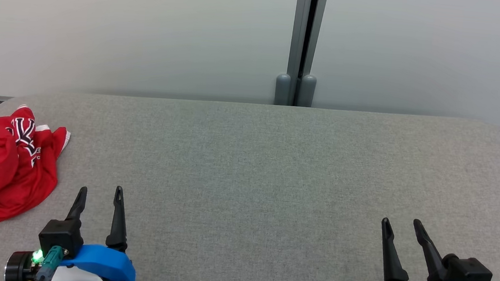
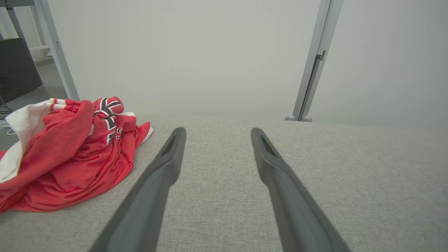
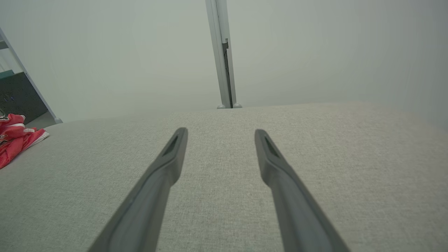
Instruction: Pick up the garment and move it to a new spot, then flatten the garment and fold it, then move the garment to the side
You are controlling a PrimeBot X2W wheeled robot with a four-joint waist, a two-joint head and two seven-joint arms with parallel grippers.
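Note:
A red garment (image 1: 7,169) with white trim and dark lettering lies crumpled at the far left of the grey table (image 1: 274,170). The left wrist view has the garment (image 2: 70,157) bunched to the left of my fingers, apart from them. My left gripper (image 1: 100,193) stands open near the front edge, just right of the garment, with nothing between its fingers. At the front right my right gripper (image 1: 401,224) is open and empty too. From the right wrist, the garment (image 3: 14,138) is a small red patch at the far left edge.
A pale wall runs behind the table, with a grey post (image 1: 303,45) at the middle of the far edge. The table's corners are rounded. Left of the table, a dark cabinet (image 2: 17,66) and a frame leg (image 2: 56,52) stand on the floor.

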